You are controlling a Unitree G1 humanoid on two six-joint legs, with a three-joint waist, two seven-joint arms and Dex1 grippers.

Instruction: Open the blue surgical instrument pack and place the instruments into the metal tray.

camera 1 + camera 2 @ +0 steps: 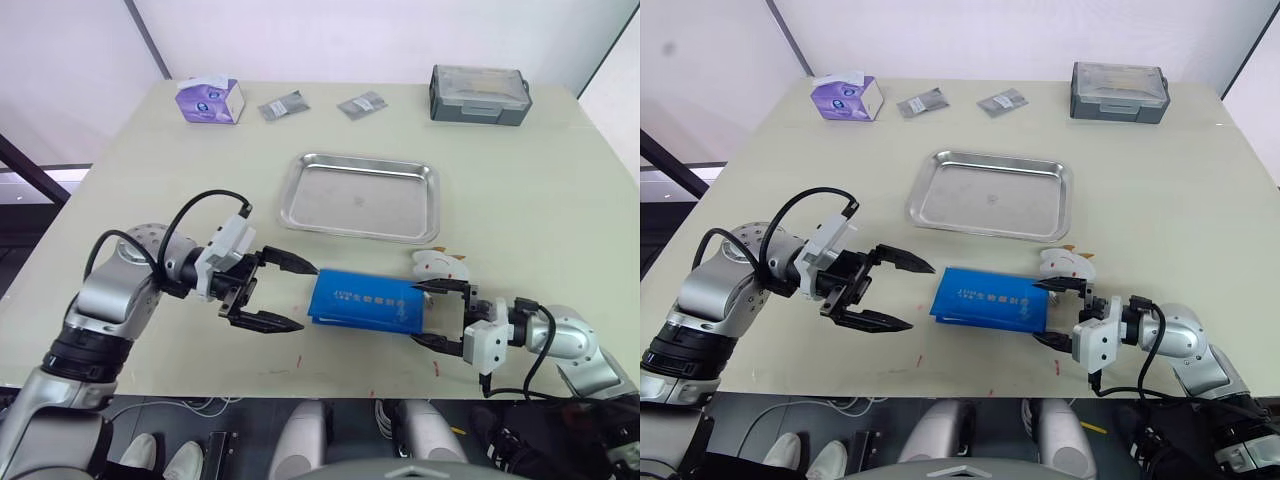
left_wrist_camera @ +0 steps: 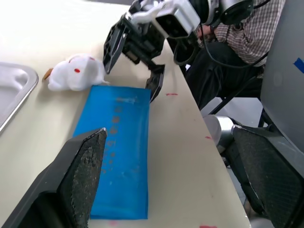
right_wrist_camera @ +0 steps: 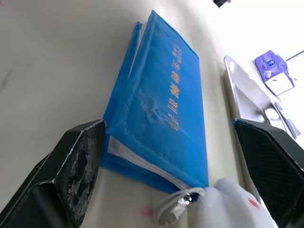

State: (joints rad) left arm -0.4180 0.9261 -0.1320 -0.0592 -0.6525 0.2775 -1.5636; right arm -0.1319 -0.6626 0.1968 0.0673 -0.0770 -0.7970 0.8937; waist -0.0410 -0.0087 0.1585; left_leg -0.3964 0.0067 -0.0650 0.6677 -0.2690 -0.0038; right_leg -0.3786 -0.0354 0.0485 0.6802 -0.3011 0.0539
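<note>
Closed blue surgical instrument pack (image 1: 366,300) flat on the desk (image 1: 540,200), just in front of the bare metal tray (image 1: 361,196), left tool (image 1: 285,292) spread beside its left end, right tool (image 1: 432,314) spread around its right end

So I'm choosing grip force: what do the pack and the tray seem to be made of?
The blue surgical instrument pack looks like soft smooth vinyl, slightly shiny, with a whitish lining at its edge. The metal tray looks like polished steel, shiny and reflective.
</note>
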